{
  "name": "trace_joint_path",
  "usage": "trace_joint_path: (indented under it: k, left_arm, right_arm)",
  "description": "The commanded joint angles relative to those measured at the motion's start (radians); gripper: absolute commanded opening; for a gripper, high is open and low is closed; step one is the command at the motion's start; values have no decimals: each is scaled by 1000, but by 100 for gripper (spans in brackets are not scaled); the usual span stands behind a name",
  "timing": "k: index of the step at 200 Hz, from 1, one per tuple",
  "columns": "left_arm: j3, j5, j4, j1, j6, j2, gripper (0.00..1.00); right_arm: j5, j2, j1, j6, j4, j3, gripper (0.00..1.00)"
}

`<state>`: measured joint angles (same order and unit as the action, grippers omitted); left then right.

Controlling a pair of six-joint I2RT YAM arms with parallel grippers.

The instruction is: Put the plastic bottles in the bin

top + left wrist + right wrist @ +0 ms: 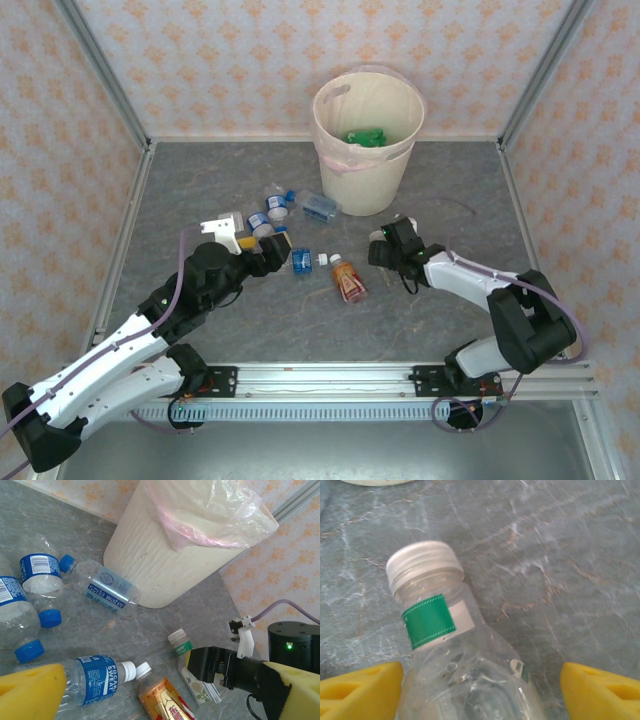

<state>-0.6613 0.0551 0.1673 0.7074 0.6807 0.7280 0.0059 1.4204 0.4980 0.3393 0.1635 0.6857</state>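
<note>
The tall round cream-beige plastic bin (368, 125) with a pale pink liner stands well ahead of both sets of jaws, with green plastic bottles (365, 137) inside it. The left gripper (162, 680) hangs wide open. A clear blue-labelled bottle (95, 677) and an orange-red bottle (165, 705) lie just ahead of its pads. The right gripper (482, 690) straddles a clear green-labelled bottle (465, 670) lying white cap forward — one yellow pad (365, 690) at its wall, the other apart — not yet gripping.

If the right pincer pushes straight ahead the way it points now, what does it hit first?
The clear green-labelled bottle, lying inside the open right pincer, white cap farthest away. Depth is unclear, but it looks close.
</note>
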Motion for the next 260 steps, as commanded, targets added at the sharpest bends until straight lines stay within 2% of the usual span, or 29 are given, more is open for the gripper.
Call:
trace_joint_path:
  k: [1,22,53,78,105,150,177,222,260]
  left_arm:
    - [-21,-17,-32,6,-16,-10,99]
    - [-18,-19,-36,6,-18,-7,99]
    - [-15,-33,-39,5,-13,-6,99]
    - [7,-135,-100,7,-26,-1,99]
    - [-2,-190,-125,43,-44,46,99]
    - [-44,-134,-113,138,-67,146,99]
    - [-40,-124,-139,155,-61,158,99]
    - [-48,-113,-134,166,-60,166,99]
    - [-48,-86,-133,170,-57,159,99]
  right_arm:
    - [61,-62,-4,103,23,-64,78]
    - [52,-103,-4,127,22,-97,79]
    - [59,-160,-4,136,39,-104,88]
    - [28,-149,-4,136,28,-104,90]
    - [27,-104,-4,138,26,-103,86]
    - [15,-79,-4,165,15,-111,84]
    - [10,-60,-4,169,11,-123,77]
    - [22,-41,3,170,3,-133,77]
    - [40,-86,11,172,14,-133,66]
